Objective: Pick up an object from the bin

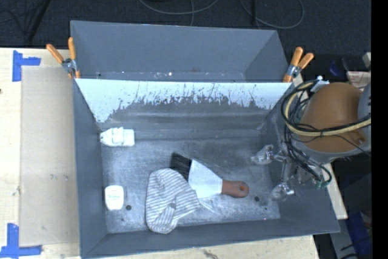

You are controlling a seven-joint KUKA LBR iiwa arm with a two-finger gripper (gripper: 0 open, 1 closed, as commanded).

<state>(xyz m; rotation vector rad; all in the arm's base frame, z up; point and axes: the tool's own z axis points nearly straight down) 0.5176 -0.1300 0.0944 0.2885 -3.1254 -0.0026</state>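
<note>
Striped grey-white cloth [167, 203] is crumpled low in the bin [182, 67], well left of the gripper [273, 174], best not snagged. Brown-handled brush [233, 190] should probably be straddled squarely at the handle by the spread, empty jaws; it's laid just left of them, handle end closest.

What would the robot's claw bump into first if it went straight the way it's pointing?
Most likely the bare bin floor. The open gripper points down at the bin's right end. The brush handle lies just left of it, apart, so it would probably be missed, though depth is hard to judge.
</note>
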